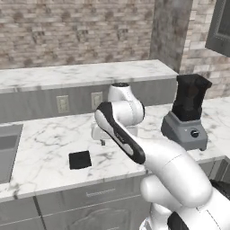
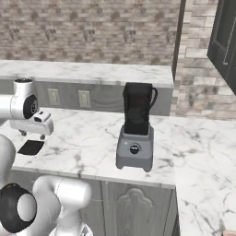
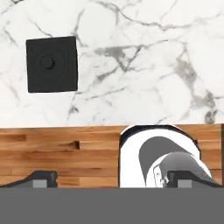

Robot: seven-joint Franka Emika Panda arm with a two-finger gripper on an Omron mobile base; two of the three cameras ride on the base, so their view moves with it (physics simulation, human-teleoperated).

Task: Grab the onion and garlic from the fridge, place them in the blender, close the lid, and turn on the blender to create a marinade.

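Released and spread wide, the gripper (image 3: 112,179) hangs above the marble counter (image 3: 144,57); I see its two dark fingertips (image 3: 41,178) far apart at the bottom corners of the hand view, with nothing between them. In the upper left of that view lies the lid (image 3: 52,64), a flat black square with a small round knob at its middle, resting on the counter apart from the fingertips.

In the left base view, I find the lid (image 1: 80,160) at lower left of centre on the counter (image 1: 40,148), with the arm's wrist just right of it and the blender (image 1: 187,112) at the right, its black jar upright on the grey base and open at the top.

In the right base view, the lid (image 2: 31,147) sits at the left edge below the gripper (image 2: 33,133), and the blender (image 2: 136,133) stands at centre, well apart from both.
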